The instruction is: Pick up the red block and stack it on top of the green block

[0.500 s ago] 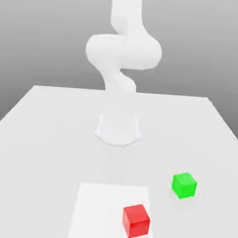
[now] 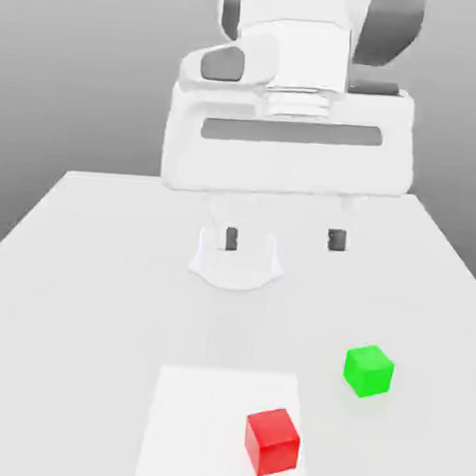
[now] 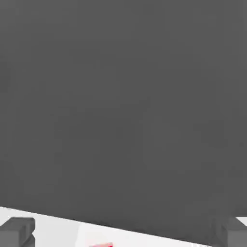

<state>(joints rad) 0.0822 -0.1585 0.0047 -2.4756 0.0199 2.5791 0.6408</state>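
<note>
The step in hand looks to be the approach: the stacking has yet to begin, with both blocks lying separately on the bench (image 2: pixel 85 331). In the exterior view, going left to right, a pale square patch (image 2: pixel 199 429) lies at the lower centre of the frame, and the arm's base (image 2: pixel 235 267) stands above it, near the middle. The hand (image 2: pixel 284 239) hangs at the upper centre, its two fingertips well apart with nothing between them. The red block (image 2: pixel 272 442) sits at the lower centre, a little to the right, on the patch and close to its right edge. The green block (image 2: pixel 369 371) is at the lower right, off the patch and well apart from the red one.

The next move, I judge, calls for bringing the hand over the red block, turning it so the fingers match two opposite faces, then lowering it with the fingers spread. The red block sits at a slant, so a poorly turned grip could catch a corner or twist it.

Counted: one red block, one green block, one pale patch, one arm, one hand with two fingers.
</note>
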